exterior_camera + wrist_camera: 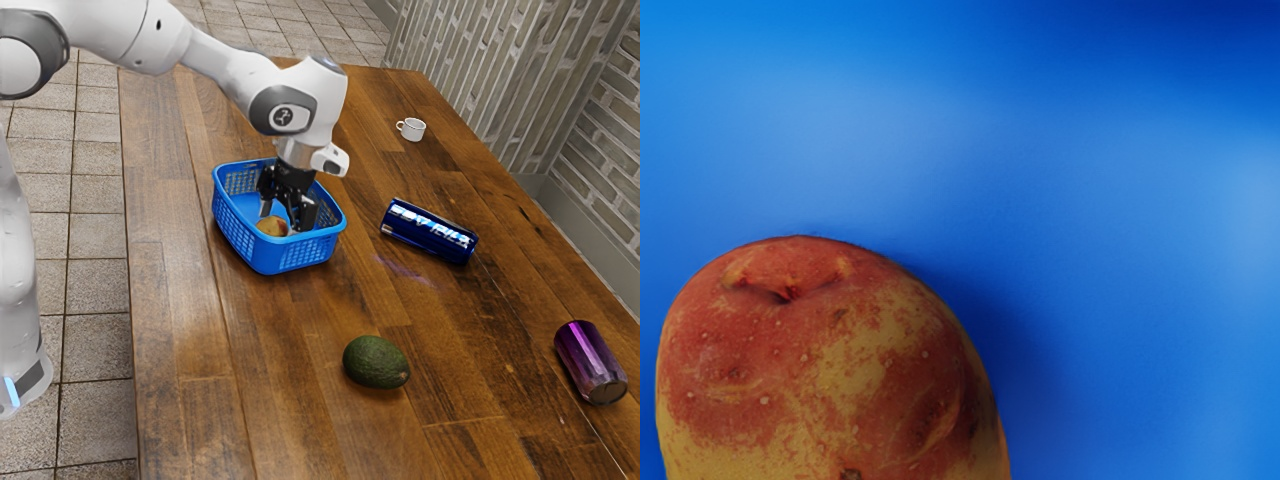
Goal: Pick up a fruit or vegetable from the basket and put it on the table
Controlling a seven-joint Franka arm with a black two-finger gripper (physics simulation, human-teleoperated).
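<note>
Two fingers of the black gripper stand wide apart inside the blue basket, just above the red and yellow potato, with no hold on anything. The potato lies on the basket's floor. On the wooden table are an avocado, a blue can, a purple can and a white cup.

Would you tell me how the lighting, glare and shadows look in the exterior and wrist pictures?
Exterior view: a pale sheen on the wooden table, bright highlights on the blue can and a light streak along the purple can; wrist view: soft pale patches on the basket's blue surface, with a darker shadow beside the red-and-yellow potato.
</note>
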